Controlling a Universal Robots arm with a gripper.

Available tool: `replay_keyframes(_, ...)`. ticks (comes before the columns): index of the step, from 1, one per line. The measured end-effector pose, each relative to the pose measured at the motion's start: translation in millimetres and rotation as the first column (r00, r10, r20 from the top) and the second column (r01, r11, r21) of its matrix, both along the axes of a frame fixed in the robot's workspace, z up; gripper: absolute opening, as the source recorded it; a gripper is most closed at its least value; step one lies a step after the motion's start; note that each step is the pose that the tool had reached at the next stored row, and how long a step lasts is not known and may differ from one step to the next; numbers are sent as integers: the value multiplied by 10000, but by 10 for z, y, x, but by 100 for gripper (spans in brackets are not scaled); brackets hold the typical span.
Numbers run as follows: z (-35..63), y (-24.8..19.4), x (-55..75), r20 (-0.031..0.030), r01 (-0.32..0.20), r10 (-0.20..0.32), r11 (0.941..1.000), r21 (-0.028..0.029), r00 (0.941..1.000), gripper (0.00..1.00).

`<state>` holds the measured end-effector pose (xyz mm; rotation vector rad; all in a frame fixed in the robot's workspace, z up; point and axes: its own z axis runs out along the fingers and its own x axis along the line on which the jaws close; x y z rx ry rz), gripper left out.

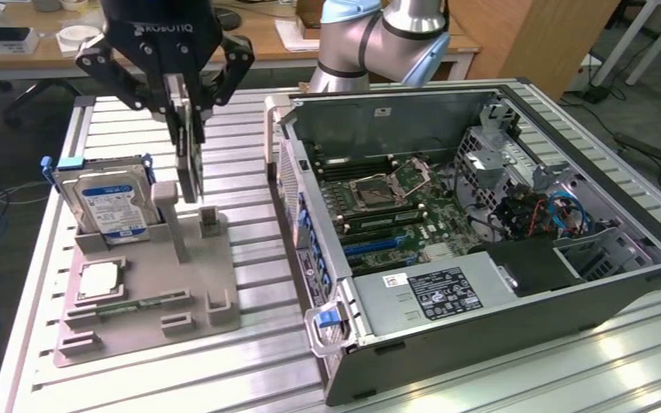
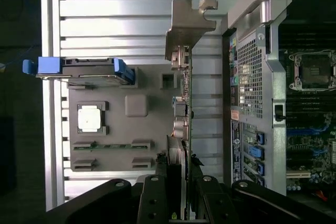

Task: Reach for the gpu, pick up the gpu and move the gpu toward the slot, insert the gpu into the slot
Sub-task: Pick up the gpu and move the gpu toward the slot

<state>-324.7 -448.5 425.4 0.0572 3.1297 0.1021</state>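
Observation:
The gpu (image 1: 190, 168) is a thin dark card held upright, edge-on in the wrist view (image 2: 185, 103), with its metal end bracket (image 2: 188, 22) at the far end. My gripper (image 1: 187, 129) (image 2: 181, 174) is shut on the card's upper edge, one finger on each face. The card stands over the grey holder (image 1: 193, 284) at the exterior view's left; I cannot tell whether its lower edge is free of the holder. The open computer case (image 1: 480, 344) lies to the exterior view's right, with blue slots (image 1: 377, 245) on its motherboard.
On the grey holder stand a blue-labelled hard drive (image 1: 107, 202) (image 2: 79, 69), a square silver processor chip (image 1: 99, 280) (image 2: 89, 118) and a memory stick (image 1: 135, 303). The case's rear wall (image 2: 247, 72) is close beside the card. The arm's base (image 1: 377, 43) stands behind the case.

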Motion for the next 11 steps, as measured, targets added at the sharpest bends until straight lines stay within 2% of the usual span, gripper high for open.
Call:
replay_keyframes(1, 21, 0, 0, -1, 0, 0, 10000, 0, 10000, 26)
replay_keyframes(2, 31, 0, 0, -1, -1, 1, 10000, -33, 10000, 26)
replay_keyframes(3, 37, 0, 1, 1, -1, 1, 9999, -131, 10000, 26)
replay_keyframes(5, 44, 1, 0, -1, -1, 1, 9991, -425, 10000, 26)
replay_keyframes(6, 44, 1, 0, 1, 0, 0, 9989, -471, 10000, 26)
replay_keyframes(11, 45, 1, 1, -1, 0, 0, 9989, -474, 10000, 26)
